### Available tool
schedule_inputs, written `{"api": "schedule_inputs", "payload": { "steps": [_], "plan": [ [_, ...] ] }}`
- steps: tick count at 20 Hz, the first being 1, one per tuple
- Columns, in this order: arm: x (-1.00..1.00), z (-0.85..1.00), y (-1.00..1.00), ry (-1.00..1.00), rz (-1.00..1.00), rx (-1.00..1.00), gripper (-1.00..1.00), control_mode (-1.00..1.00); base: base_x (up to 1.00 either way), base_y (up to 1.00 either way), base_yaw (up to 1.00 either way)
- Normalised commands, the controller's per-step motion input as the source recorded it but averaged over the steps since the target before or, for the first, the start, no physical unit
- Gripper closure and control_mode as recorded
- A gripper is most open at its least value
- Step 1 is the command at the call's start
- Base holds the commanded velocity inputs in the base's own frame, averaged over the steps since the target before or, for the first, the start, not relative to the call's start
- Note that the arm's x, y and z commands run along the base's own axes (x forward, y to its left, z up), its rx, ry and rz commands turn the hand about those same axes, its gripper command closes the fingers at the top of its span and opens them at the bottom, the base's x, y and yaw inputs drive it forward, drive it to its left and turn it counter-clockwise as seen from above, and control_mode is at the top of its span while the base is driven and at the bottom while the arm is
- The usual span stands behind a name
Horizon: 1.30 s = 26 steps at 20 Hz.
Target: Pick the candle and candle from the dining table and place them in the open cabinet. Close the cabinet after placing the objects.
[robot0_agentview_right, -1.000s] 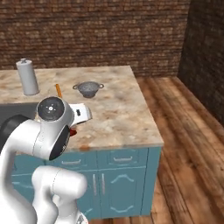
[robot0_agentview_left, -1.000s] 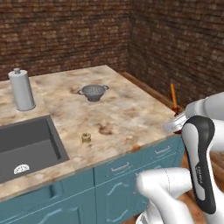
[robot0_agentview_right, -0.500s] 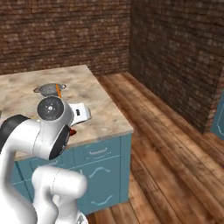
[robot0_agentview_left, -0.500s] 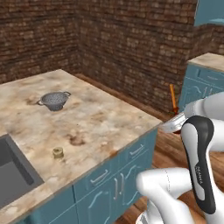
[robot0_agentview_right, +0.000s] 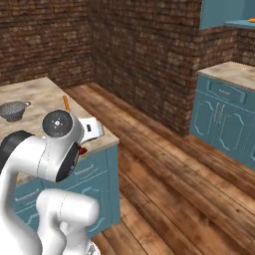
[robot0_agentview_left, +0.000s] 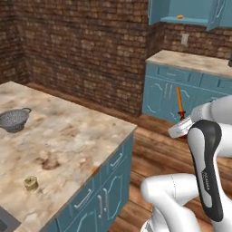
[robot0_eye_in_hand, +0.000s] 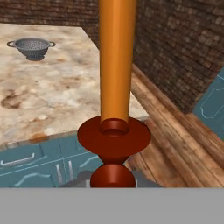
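My gripper is shut on the dark red-brown stand of the tall orange taper candle, which stands upright in it beyond the table's corner, over the wooden floor. The hand view has the taper candle right in front, its stand rising from my gripper. From the right base, the candle pokes up behind my arm. The squat yellowish candle stands on the dining table near its front edge. The open teal cabinet hangs at the top right, also the cabinet.
A grey colander sits on the table, far left. A small orange lump lies on the cabinet shelf. Below the cabinet stand teal drawer units with a stone top. Wooden floor stretches between table and units.
The base has turned, so the whole scene has swung left: the bottle and all but a corner of the sink are gone, and the wall cabinet and far units have come in. The taper stays in my shut gripper.
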Motion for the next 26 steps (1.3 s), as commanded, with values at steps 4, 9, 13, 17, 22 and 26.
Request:
{"api": "schedule_inputs", "payload": {
  "steps": [4, 9, 13, 17, 22, 26],
  "plan": [
    [0.00, 0.00, 0.00, 0.00, 0.00, 0.00, 1.00, 1.00, 0.16, -0.09, -0.40],
    [0.00, 0.00, 0.00, 0.00, 0.00, 0.00, 1.00, 1.00, 0.41, -0.10, -0.35],
    [0.00, 0.00, 0.00, 0.00, 0.00, 0.00, 1.00, 1.00, 0.48, -0.16, -0.32],
    [0.00, 0.00, 0.00, 0.00, 0.00, 0.00, 1.00, 1.00, 0.56, -0.10, -0.30],
    [0.00, 0.00, 0.00, 0.00, 0.00, 0.00, 1.00, 1.00, 0.74, 0.00, -0.25],
    [0.00, 0.00, 0.00, 0.00, 0.00, 0.00, 1.00, 1.00, 0.80, 0.00, -0.22]
  ]
}}
